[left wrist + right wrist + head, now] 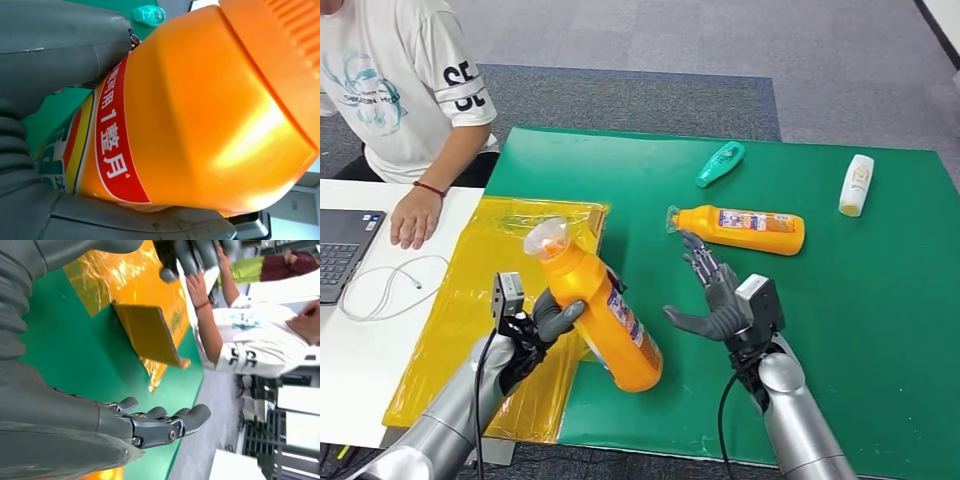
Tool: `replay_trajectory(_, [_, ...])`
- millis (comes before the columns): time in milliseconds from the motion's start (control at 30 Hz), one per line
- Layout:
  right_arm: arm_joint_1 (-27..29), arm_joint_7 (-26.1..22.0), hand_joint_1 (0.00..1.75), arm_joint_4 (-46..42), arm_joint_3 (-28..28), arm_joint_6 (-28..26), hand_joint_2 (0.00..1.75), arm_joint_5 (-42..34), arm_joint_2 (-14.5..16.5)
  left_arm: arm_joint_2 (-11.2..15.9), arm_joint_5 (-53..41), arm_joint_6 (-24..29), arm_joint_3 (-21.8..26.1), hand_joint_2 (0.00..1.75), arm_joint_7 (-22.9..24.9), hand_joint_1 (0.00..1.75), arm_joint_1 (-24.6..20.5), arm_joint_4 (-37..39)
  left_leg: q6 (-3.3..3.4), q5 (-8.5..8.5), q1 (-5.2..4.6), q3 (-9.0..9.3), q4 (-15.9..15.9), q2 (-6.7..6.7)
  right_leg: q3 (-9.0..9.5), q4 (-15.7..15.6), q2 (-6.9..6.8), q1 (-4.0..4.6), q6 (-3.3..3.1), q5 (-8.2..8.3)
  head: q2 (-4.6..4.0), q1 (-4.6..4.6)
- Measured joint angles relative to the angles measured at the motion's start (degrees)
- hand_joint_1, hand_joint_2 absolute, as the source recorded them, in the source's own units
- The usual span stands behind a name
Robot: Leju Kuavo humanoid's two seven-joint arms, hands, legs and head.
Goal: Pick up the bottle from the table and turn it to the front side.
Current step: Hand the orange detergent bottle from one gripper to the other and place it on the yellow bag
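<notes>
Nearest the robot, at about 7 o'clock in the head view, the left hand (539, 325) grips the orange bottle (601, 308) around its upper body, thumb wrapped over the near side and fingers clamped behind it. The bottle is lifted off the green mat (848, 320) and tilted, its clear-capped top pointing toward 11 o'clock and its base toward 5 o'clock. In the left wrist view the left hand's grey thumb (64, 35) and palm press on either side of the bottle (211, 110), and a red label band with white characters (113, 140) wraps the body beside the shoulder.

At about 5 o'clock, the right hand (712, 300) hovers over the mat, holding nothing, its fingers spread apart and reaching toward 12 o'clock, thumb out toward 9 o'clock. The right wrist view shows its fingers (166, 422) stretched out flat above the green surface.

Just beyond the fingertips, near the centre, a second orange bottle (739, 230) lies on its side on the mat. At 9 o'clock a yellow foil sheet (471, 290) covers the mat's edge.

Farther off, a teal bottle (720, 163) lies at 12 o'clock and a white bottle (856, 185) at 2 o'clock. At 10 o'clock a person's hand (414, 215) rests on a white table (358, 370) beside a laptop (343, 250) and a white cable (388, 285).
</notes>
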Motion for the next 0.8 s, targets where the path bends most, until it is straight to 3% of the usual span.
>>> replay_trajectory(467, [-0.03, 0.33, 0.0, -0.48, -3.54, 0.79, 1.75, -0.35, -0.02, 0.5, -3.49, 2.6, -0.67, 0.0, -0.18, 1.75, 0.31, -0.3, 0.0, 0.01, 0.0, 0.0, 0.0, 0.0, 0.0, 0.0, 0.0, 0.0, 0.0, 0.01, 0.01, 0.0])
replay_trajectory(800, [-0.3, 0.52, 0.0, -0.24, -5.05, 1.24, 1.75, 0.0, -0.23, 3.61, -19.19, 15.08, -6.5, 0.0, 8.29, 1.75, -4.89, -0.13, -0.02, 0.07, 0.01, 0.0, 0.0, 0.0, -0.03, 0.01, 0.0, 0.0, -0.02, 0.04, 0.01, 0.0])
